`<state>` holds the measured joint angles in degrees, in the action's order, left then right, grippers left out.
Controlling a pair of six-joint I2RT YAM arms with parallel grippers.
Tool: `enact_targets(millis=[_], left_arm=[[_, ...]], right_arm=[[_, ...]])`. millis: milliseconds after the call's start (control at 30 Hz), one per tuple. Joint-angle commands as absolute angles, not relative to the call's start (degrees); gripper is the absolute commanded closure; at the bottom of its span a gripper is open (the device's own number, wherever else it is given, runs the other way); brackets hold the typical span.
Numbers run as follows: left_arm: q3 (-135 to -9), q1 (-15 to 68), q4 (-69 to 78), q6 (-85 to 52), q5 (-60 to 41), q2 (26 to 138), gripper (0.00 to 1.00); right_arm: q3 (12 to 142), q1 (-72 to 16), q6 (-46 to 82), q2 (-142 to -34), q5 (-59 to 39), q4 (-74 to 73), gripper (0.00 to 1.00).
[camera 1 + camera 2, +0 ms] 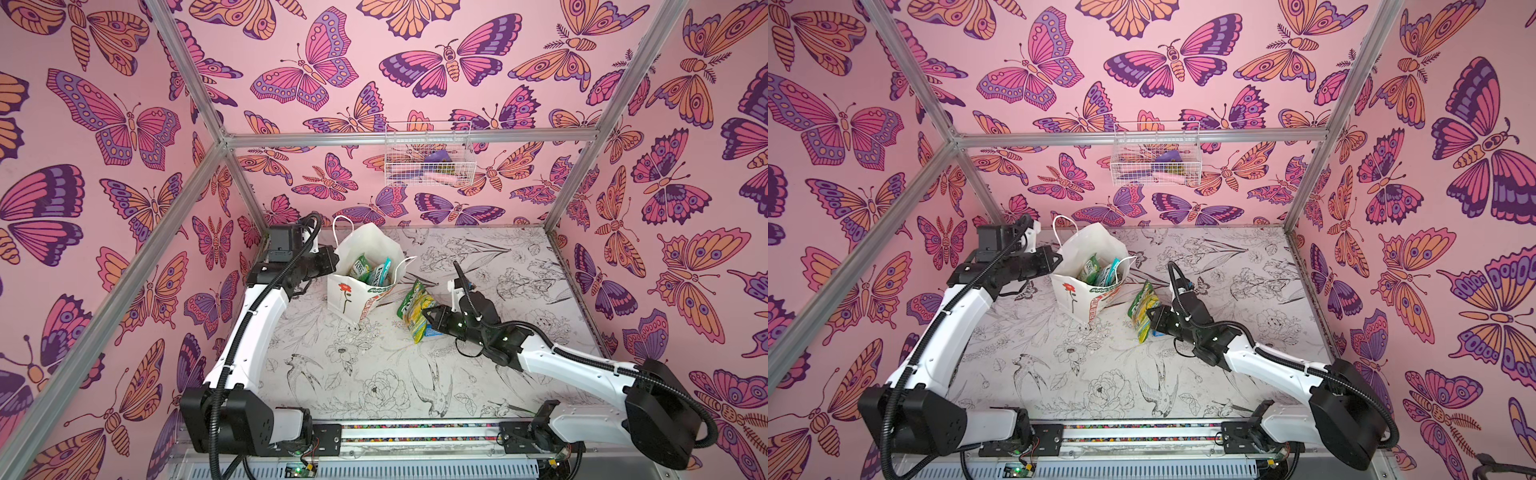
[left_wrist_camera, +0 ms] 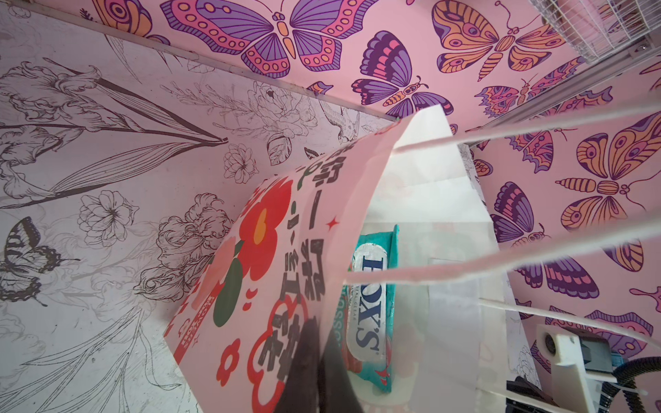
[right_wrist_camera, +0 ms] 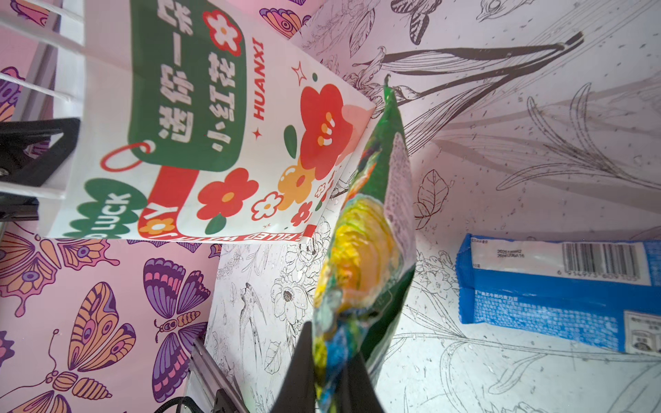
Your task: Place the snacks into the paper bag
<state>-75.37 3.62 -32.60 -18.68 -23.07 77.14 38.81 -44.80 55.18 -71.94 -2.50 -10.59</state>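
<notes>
Right gripper [image 1: 428,318]: jaws clamped on green-yellow packet [image 1: 411,309], held edge-up near centre of table [image 1: 374,374]. Blue packet [image 3: 558,293] flat on table, just beside held packet at 4 o'clock, partly under gripper. Paper bag [image 1: 349,297] upright at 10 o'clock of held packet, mouth open. Teal packet [image 1: 380,272] and green packet [image 1: 356,266] inside. Left gripper [image 1: 332,257]: jaws closed on bag rim, 9 o'clock side. Wire basket [image 1: 428,153] on back wall, 12 o'clock.
</notes>
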Motion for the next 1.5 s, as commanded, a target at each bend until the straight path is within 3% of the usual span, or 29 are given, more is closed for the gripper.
enact_targets(millis=[0, 1467], left_arm=[[-76.1, 4.3, -29.5, -18.1, -25.9, 77.1, 1.00], [-76.2, 5.1, -29.5, -17.6, -25.0, 76.1, 1.00]], right_arm=[[41.8, -44.4, 53.3, -69.6, -0.4, -10.2, 1.00], [62.7, -40.2, 33.4, -61.2, 5.0, 6.0, 1.00]])
